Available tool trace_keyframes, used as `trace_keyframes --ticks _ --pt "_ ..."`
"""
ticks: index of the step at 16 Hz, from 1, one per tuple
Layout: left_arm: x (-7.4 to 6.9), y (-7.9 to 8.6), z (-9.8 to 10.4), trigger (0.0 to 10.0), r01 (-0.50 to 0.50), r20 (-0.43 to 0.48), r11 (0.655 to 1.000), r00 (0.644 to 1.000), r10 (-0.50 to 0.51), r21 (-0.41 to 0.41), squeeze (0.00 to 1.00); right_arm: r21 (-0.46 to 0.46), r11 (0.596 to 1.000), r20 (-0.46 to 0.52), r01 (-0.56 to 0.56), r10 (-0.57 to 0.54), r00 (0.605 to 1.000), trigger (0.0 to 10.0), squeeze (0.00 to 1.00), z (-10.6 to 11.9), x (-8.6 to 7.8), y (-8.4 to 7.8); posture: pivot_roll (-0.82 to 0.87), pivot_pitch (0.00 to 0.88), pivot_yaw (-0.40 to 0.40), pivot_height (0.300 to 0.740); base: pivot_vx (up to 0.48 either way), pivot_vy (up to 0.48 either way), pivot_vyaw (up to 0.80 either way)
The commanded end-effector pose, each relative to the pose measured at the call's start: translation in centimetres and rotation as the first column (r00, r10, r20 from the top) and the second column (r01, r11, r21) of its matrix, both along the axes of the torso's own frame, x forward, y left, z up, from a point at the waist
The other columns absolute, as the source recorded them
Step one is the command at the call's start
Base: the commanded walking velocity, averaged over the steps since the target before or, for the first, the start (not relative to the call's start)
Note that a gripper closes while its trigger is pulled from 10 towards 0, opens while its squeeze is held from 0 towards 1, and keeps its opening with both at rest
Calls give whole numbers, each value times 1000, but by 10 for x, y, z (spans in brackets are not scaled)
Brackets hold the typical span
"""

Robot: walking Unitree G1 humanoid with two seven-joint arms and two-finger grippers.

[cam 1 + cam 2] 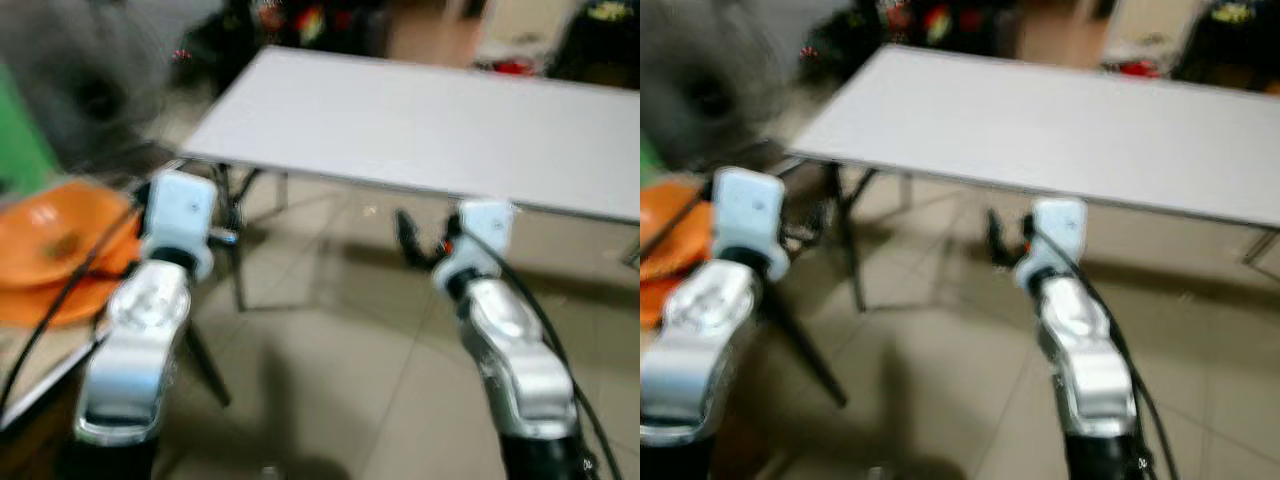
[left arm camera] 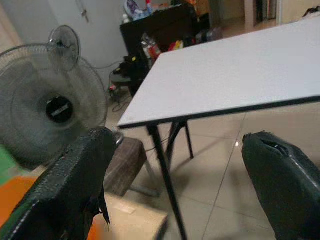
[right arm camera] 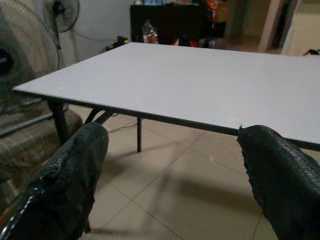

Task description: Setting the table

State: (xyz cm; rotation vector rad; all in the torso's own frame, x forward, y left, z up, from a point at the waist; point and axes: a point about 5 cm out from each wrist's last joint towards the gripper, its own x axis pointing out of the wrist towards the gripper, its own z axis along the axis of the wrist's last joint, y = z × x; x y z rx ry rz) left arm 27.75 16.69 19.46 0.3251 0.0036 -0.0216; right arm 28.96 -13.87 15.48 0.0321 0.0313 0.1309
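The table (image 1: 420,125) stands ahead of both grippers, white, flat and bare. Orange plates (image 1: 55,250) sit stacked just beside the left gripper (image 2: 175,185). Left gripper and right gripper (image 3: 170,175) are both spread wide, holding nothing. Judging by this, nothing is laid yet; next comes fetching 1 plate.

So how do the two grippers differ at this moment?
The left gripper sits beside the stacked orange plates; the right gripper hangs over bare floor tiles. The left faces the white table's corner, the right its long edge. Both are open and hold nothing.
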Motion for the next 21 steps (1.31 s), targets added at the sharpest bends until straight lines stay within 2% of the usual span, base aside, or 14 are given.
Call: trace_keyframes --ticks 1,19,21 --pt "1 3 2 10000 -11 9 1000 1000 11 14 0 -1 1000 12 -8 8 1000 10000 1000 4 1 3 5 0 -11 740 0 0 800" --pt "-3 -4 7 10000 -6 55 999 998 9 -39 0 -22 999 10 -29 29 1000 10000 1000 4 2 0 -5 0 -27 740 14 0 800" --pt "-4 -3 8 10000 -8 57 999 998 10 -43 0 -32 998 19 -47 47 999 10000 1000 8 2 3 -9 0 -26 740 279 0 0"
